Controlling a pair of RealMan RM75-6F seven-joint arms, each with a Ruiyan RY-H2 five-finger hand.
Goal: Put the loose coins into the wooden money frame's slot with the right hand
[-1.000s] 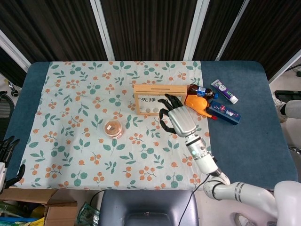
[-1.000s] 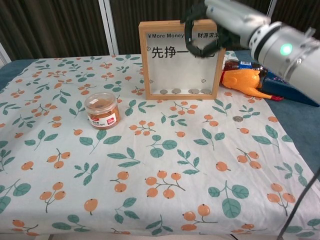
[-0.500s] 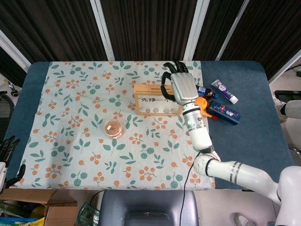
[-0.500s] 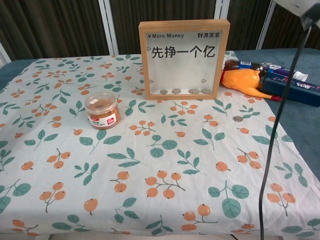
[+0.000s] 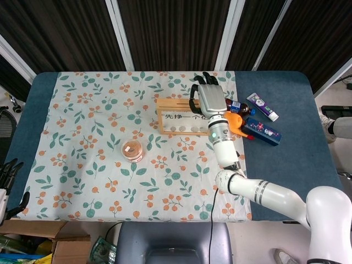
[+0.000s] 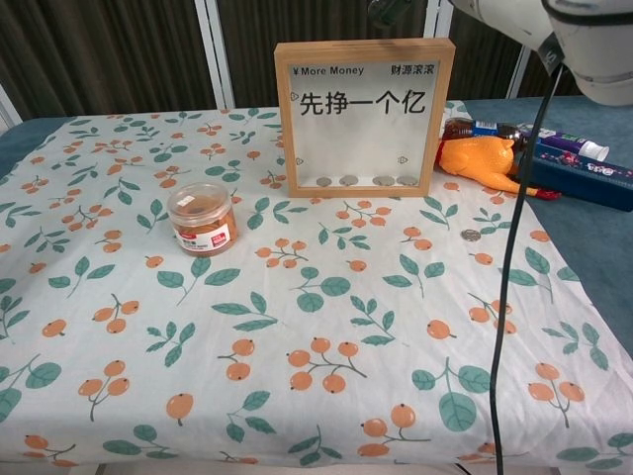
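The wooden money frame (image 6: 364,117) stands upright at the back of the floral cloth, with several coins (image 6: 348,181) lying along its inner bottom. One loose coin (image 6: 471,236) lies on the cloth in front of the frame's right side. My right hand (image 5: 209,99) hovers over the right end of the frame (image 5: 184,116), its dark fingers (image 5: 195,91) curled down toward the top edge. In the chest view its fingertips (image 6: 388,10) and arm show at the top. Whether it pinches a coin is hidden. My left hand (image 5: 10,171) hangs off the table's left edge, fingers apart, holding nothing.
A clear-lidded jar (image 6: 202,218) stands left of the frame. Right of the frame lie an orange toy chicken (image 6: 482,160), a bottle (image 6: 485,129), a toothpaste tube (image 5: 262,106) and a blue box (image 5: 263,131). A black cable (image 6: 509,247) hangs across the right side.
My right hand has risen from in front of the frame's glass to above its top right end, then settled slightly. The coins, jar and left hand have not moved.
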